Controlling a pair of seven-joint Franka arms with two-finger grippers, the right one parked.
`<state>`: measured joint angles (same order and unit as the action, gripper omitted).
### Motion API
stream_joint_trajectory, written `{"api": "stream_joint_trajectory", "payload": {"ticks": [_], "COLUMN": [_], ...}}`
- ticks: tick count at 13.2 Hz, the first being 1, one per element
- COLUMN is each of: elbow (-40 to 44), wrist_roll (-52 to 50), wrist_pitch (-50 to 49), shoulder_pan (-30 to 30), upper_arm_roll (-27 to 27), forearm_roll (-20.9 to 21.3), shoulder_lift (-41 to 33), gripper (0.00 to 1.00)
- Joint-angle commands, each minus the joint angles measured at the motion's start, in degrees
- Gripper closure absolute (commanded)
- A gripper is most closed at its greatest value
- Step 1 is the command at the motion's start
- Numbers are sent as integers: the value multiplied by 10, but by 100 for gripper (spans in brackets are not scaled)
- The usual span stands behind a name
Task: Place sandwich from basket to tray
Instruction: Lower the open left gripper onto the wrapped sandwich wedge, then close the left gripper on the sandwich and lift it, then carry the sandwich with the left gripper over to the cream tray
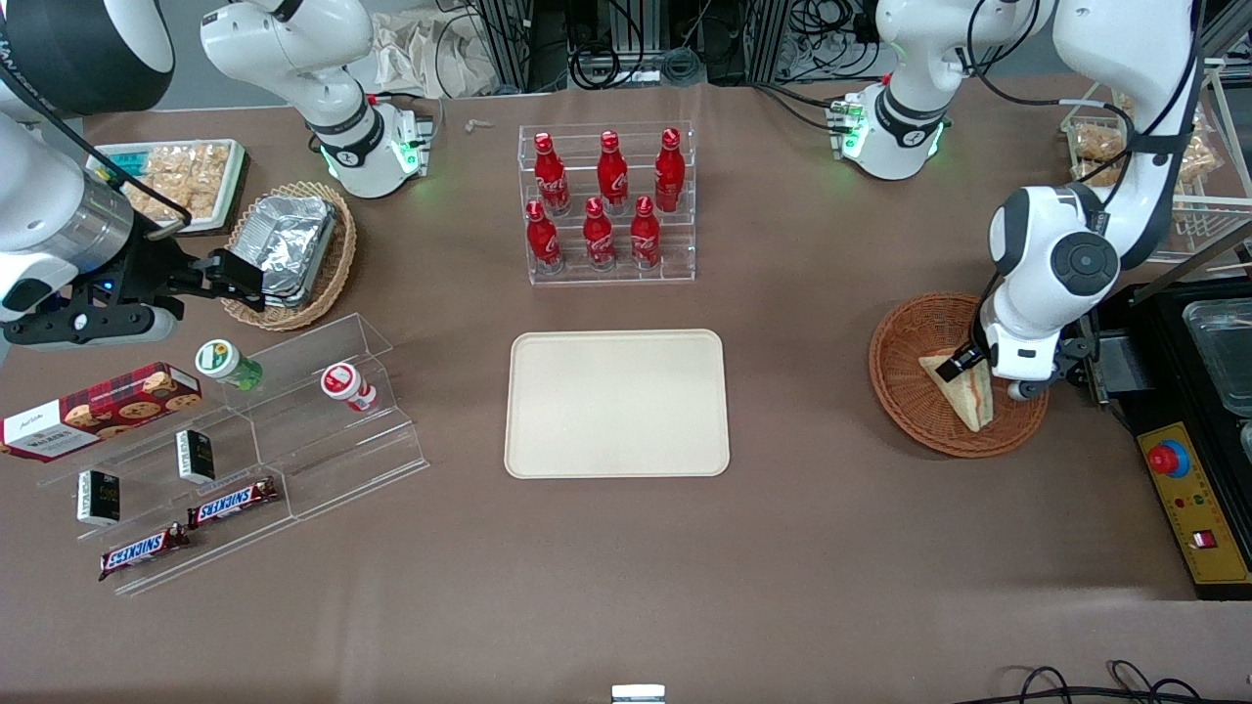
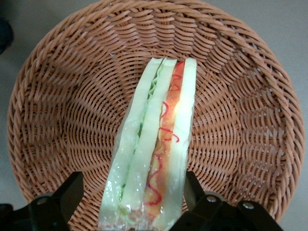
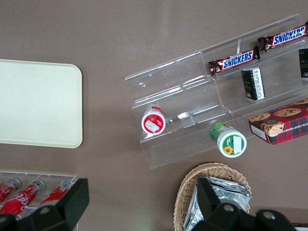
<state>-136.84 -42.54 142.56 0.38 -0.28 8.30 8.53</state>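
SNICKERS: two candy bars (image 1: 233,503) | Coca-Cola script: red bottles (image 1: 599,233) | other labels unreadable

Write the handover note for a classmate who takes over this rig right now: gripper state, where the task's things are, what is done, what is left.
Gripper: down in the basket, fingers open, one on each side of the sandwich, not yet closed on it.
Sandwich: standing on edge in the basket at the working arm's end of the table.
Tray: mid-table, nothing on it.
Done: approach and straddle.
Left: close, lift, carry to the tray, release.
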Motion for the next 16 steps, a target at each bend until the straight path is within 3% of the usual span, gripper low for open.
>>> {"api": "stream_joint_trajectory", "payload": {"ticks": [1, 2, 4, 6, 11, 12, 16], "elbow": [-16, -13, -5, 40, 282, 313, 423], "wrist_roll": [-37, -42, -40, -33, 29, 48, 120], "wrist_pitch": [26, 25, 13, -70, -358, -384, -453], "shoulder_pan": [2, 2, 1, -3, -6, -6, -6], "upper_arm_roll": [-2, -2, -2, -5, -45, -59, -117], "forearm_roll": [20, 21, 21, 28, 18, 9, -107], "shoulder_lift": [-6, -8, -21, -39, -33, -33, -21], "gripper": [81, 100, 100, 100, 100, 100, 100]}}
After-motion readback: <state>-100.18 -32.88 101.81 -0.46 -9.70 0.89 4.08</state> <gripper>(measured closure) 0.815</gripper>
